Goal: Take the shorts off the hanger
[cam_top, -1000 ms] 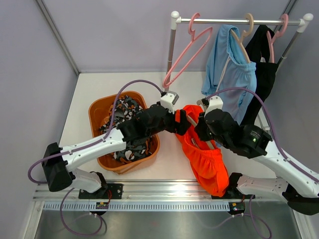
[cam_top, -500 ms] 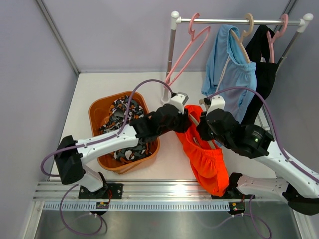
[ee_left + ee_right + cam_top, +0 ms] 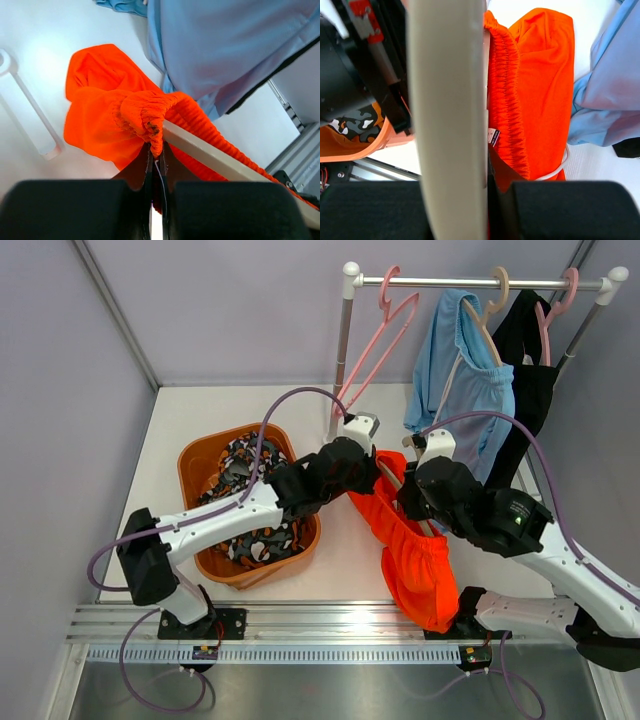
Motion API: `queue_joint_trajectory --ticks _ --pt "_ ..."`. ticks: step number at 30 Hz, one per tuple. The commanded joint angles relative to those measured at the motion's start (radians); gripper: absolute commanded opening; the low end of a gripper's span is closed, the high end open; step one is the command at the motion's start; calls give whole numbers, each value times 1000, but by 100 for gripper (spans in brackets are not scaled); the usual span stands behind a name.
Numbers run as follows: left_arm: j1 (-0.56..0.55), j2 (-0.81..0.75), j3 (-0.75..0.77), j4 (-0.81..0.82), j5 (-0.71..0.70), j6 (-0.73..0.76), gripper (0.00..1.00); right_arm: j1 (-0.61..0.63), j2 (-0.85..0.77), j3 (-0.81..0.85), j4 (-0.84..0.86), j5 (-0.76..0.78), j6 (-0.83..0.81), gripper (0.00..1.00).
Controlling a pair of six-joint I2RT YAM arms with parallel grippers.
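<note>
The bright orange shorts (image 3: 412, 558) hang on a cream hanger (image 3: 447, 100) between the two arms, low over the table. My left gripper (image 3: 362, 468) is shut on the bunched orange waistband (image 3: 150, 112), right beside the hanger bar (image 3: 210, 150). My right gripper (image 3: 408, 502) is shut on the cream hanger, with the waistband (image 3: 505, 85) draped along it. Light blue shorts (image 3: 462, 380) and black shorts (image 3: 528, 390) hang on the rail (image 3: 480, 283). Camouflage shorts (image 3: 250, 465) lie in the orange basket (image 3: 193, 462).
An empty pink hanger (image 3: 375, 340) dangles from the rail's left end beside the white rack post (image 3: 344, 350). The basket sits under my left arm. Grey walls enclose the table on three sides. A metal rail (image 3: 300, 625) runs along the near edge.
My left gripper has reached further right and up and has shut on the orange waistband. The orange shorts have been drawn narrower on the hanger. The right arm has held still.
</note>
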State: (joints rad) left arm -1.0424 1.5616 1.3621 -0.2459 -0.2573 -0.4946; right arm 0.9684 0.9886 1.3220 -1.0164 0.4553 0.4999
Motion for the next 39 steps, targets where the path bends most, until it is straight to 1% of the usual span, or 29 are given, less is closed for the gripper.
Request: queue_joint_trajectory --ticks 1,7,10,22,28,32,39 --pt "54 15 57 13 -89 8 0 21 2 54 -2 10 25 0" --pt "114 48 58 10 -91 4 0 30 -5 57 9 2 20 0" --pt "142 67 55 7 -66 -9 0 32 -13 54 15 -3 14 0" --pt "203 66 -21 39 -40 -22 0 33 -28 98 29 -12 -17 0" --pt "237 101 -9 43 -11 -15 0 33 -33 134 36 -4 -35 0" --pt "237 104 -32 76 27 -24 0 32 -19 180 29 29 -49 0" --pt "242 118 -34 66 23 -4 0 33 -11 218 48 6 -69 0"
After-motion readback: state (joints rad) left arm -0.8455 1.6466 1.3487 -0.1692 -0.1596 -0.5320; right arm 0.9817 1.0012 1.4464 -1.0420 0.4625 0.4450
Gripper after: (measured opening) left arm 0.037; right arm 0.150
